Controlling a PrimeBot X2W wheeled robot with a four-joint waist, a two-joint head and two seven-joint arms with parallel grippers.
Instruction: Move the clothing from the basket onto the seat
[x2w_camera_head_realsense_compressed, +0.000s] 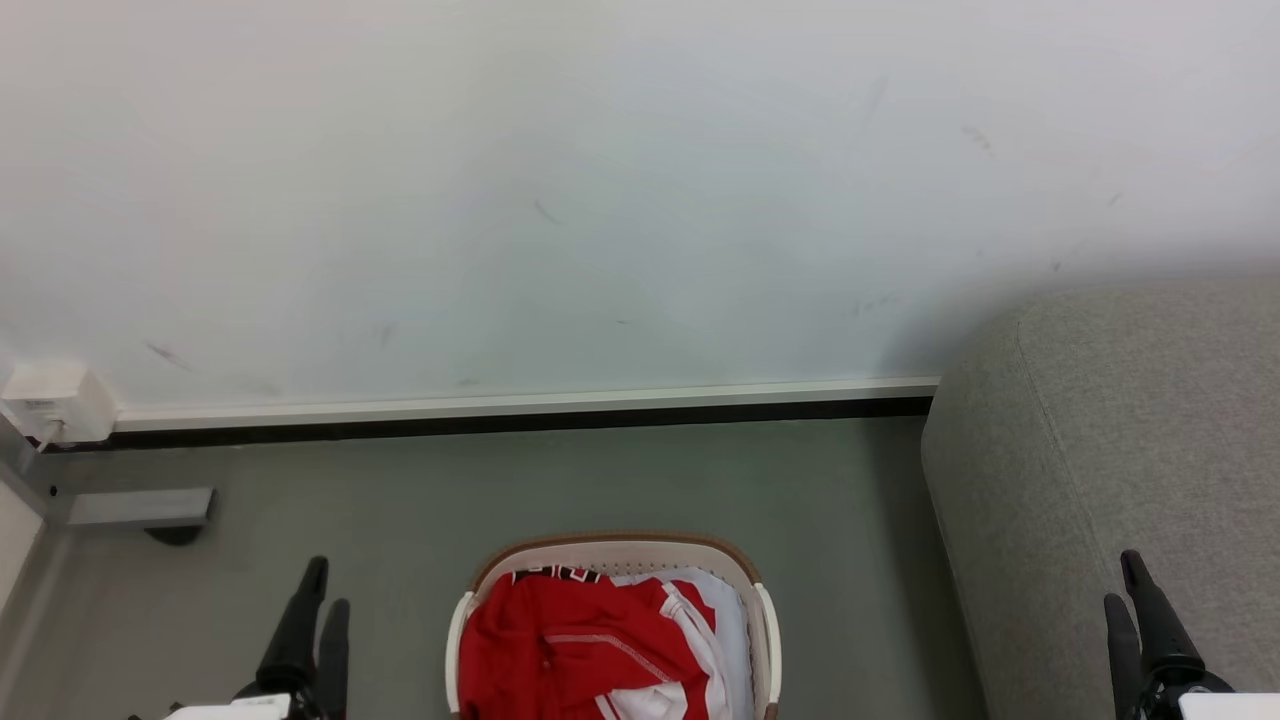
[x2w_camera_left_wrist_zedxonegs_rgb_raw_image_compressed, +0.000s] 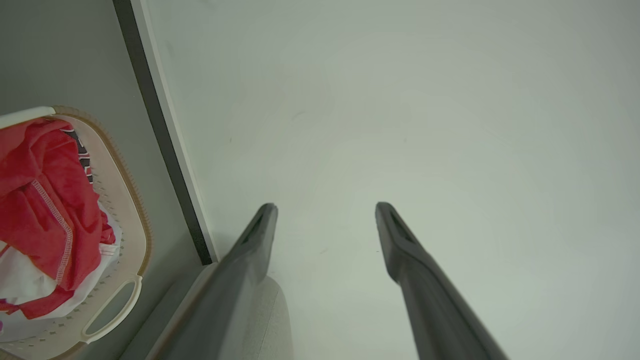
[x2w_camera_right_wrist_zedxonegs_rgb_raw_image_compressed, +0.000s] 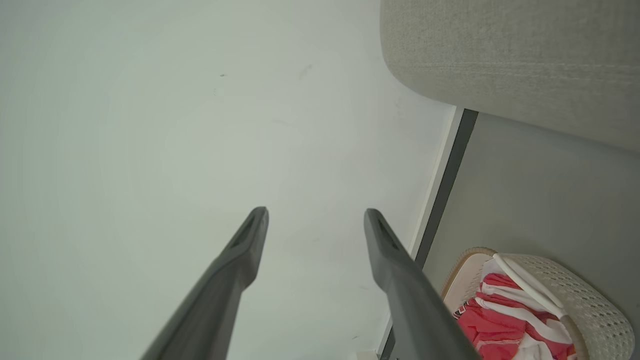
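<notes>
The pale wall (x2w_camera_head_realsense_compressed: 600, 200) takes the upper half of the head view and carries a few faint scuffs. Below it lies the grey floor (x2w_camera_head_realsense_compressed: 620, 480). The seat (x2w_camera_head_realsense_compressed: 1130, 450), a grey woven sofa with a rounded corner and 1 seam line, stands at the right, its back end close to the wall.

The basket (x2w_camera_head_realsense_compressed: 620, 548) sits on the floor at the bottom centre, a strip of bare floor between it and the seat. Its brown rim and 2 pale handles show. The clothing (x2w_camera_head_realsense_compressed: 570, 640) lies heaped inside it: red fabric with white stitching and stripes, and white panels on the side toward the seat.

The left gripper (x2w_camera_head_realsense_compressed: 329, 585) rises at the lower left and the right gripper (x2w_camera_head_realsense_compressed: 1121, 578) at the lower right, in front of the seat's side. Each has its 2 dark fingers spread wide with nothing between them, aimed at the wall and well apart from the basket.

A white-and-dark skirting strip (x2w_camera_head_realsense_compressed: 520, 412) joins wall and floor. A small white box (x2w_camera_head_realsense_compressed: 55, 400) sits at its left end.
</notes>
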